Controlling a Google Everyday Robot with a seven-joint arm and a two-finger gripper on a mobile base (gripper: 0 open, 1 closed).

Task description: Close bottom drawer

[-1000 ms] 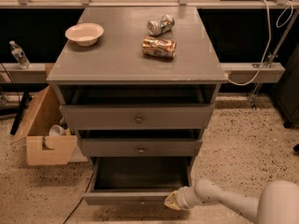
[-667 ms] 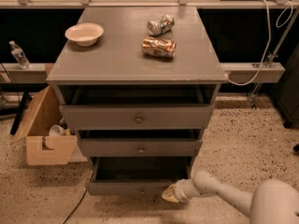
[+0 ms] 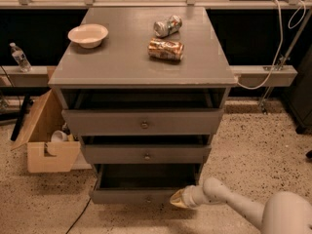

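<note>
The bottom drawer (image 3: 139, 195) is the lowest of three in the grey cabinet (image 3: 141, 62). It stands partly pulled out, with its dark inside showing above its plain grey front and a small round knob (image 3: 148, 198) at centre. My gripper (image 3: 177, 199) is at the end of the white arm that comes in from the lower right. Its yellowish tip presses against the right end of the drawer front.
The middle drawer (image 3: 146, 154) and the top drawer (image 3: 144, 123) also stand slightly out. On the cabinet top are a white bowl (image 3: 88, 34) and two crushed cans (image 3: 165, 49). An open cardboard box (image 3: 46, 138) stands to the left on the speckled floor. A cable (image 3: 273, 57) hangs at right.
My gripper has moved toward the cabinet and pushed the bottom drawer inward; less of its inside shows now. The camera view has not changed.
</note>
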